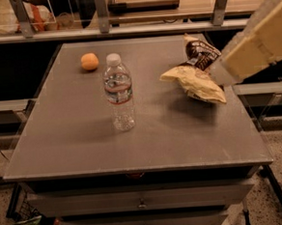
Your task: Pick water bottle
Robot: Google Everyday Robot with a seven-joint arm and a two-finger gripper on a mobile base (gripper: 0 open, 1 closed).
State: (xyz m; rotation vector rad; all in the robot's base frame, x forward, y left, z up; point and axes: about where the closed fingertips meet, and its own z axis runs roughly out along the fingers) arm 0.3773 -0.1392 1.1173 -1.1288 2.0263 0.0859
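- Hanging in from the right edge of the scene, the gripper [225, 69] is showing as a pale cream shape slanting down toward the table; I cannot tell whether it is released or clenched.
- Its lower end is sitting just beside the snack bag [195, 81]; I cannot tell whether the two are touching.
- The snack bag, crumpled, yellow and brown, is lying on the right part of the table top.
- The water bottle [119, 94] is standing upright a little left of the table's middle, white cap on top, red-banded label around its clear ribbed body. It is standing free, well apart from the gripper.
- A small orange fruit [89, 61] is resting behind and to the left of the bottle, near it but not touching.
- The table [75, 138] is presenting a flat grey top, with drawers [142, 199] running across its front below.
- A metal rail [140, 30] with upright posts is running behind the table's far edge.
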